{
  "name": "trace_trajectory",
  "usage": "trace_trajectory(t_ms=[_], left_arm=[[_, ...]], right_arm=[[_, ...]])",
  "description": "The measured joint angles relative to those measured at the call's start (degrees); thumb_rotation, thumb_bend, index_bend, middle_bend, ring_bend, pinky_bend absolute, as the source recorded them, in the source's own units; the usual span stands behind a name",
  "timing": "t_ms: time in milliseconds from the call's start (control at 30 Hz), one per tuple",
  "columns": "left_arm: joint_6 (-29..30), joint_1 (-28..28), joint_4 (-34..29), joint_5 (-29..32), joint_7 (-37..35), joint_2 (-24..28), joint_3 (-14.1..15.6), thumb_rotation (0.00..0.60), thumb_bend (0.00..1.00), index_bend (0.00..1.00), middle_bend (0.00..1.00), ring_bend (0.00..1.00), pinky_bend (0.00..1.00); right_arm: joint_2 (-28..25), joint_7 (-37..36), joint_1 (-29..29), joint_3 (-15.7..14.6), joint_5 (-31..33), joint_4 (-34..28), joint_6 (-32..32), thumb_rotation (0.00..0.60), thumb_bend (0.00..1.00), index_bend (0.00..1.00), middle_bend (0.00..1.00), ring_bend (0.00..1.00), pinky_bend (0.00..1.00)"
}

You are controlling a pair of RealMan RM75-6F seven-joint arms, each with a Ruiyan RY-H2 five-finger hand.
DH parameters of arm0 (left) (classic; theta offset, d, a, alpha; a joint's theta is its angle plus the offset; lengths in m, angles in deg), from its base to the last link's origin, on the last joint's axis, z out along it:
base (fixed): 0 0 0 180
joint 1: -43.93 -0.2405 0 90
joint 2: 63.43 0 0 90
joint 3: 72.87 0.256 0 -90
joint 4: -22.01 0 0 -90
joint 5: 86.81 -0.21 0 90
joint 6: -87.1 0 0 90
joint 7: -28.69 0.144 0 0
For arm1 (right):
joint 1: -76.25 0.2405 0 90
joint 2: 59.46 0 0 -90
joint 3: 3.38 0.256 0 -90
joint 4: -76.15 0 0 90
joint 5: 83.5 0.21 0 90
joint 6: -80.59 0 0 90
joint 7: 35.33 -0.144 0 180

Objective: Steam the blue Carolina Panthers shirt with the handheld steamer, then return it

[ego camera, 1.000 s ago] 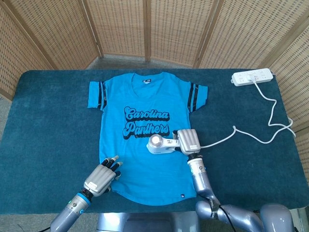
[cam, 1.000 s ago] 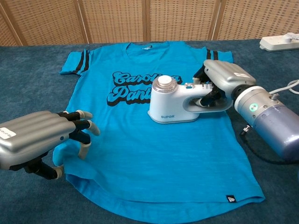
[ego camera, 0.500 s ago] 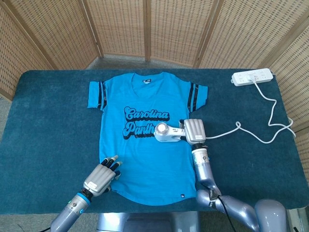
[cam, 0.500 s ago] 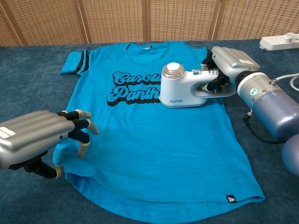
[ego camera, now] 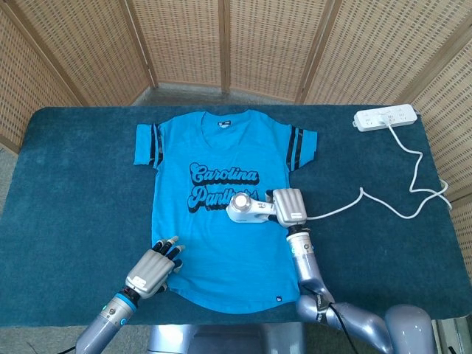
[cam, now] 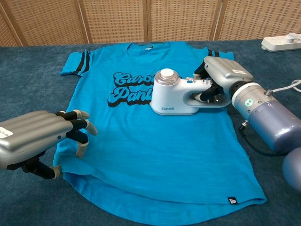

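Note:
The blue Carolina Panthers shirt (ego camera: 221, 162) (cam: 155, 160) lies flat on the dark blue table, collar away from me. My right hand (ego camera: 289, 206) (cam: 221, 75) grips the handle of the white handheld steamer (ego camera: 243, 209) (cam: 171, 93), which rests on the shirt over the end of the lettering. The steamer's round cap faces up and its cord (ego camera: 346, 203) trails right. At the shirt's lower left hem, my left hand (ego camera: 153, 268) (cam: 37, 141) has its fingertips curled down onto the fabric.
A white power strip (ego camera: 383, 117) (cam: 282, 42) sits at the table's far right corner, its cable looping along the right edge. Wicker screens (ego camera: 236, 44) stand behind the table. Bare table cloth (ego camera: 74, 184) stretches left of the shirt.
My right hand has slid the steamer left and slightly toward me across the lettering, after it had moved up and right. The left hand has shifted slightly left at the hem.

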Motion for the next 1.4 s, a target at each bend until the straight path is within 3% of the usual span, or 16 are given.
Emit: trace_trajectory(t_ms=[700, 1400], left_arm=[[0.1, -0.2, 0.9, -1.3, -1.4, 0.1, 0.2, 0.510, 0.45, 0.52, 0.19, 0.03, 0.14], [0.1, -0.4, 0.7, -0.7, -0.8, 0.1, 0.0, 0.511, 0.45, 0.52, 0.19, 0.03, 0.14]], right_arm=[[-6.0, 2.7, -8.1, -8.6, -3.6, -19.0, -5.2, 0.600, 0.38, 0.71, 0.68, 0.67, 0.63], [-3.4, -0.5, -5.0, -4.0, -3.1, -9.7, -1.9, 0.600, 0.38, 0.70, 0.67, 0.65, 0.61]])
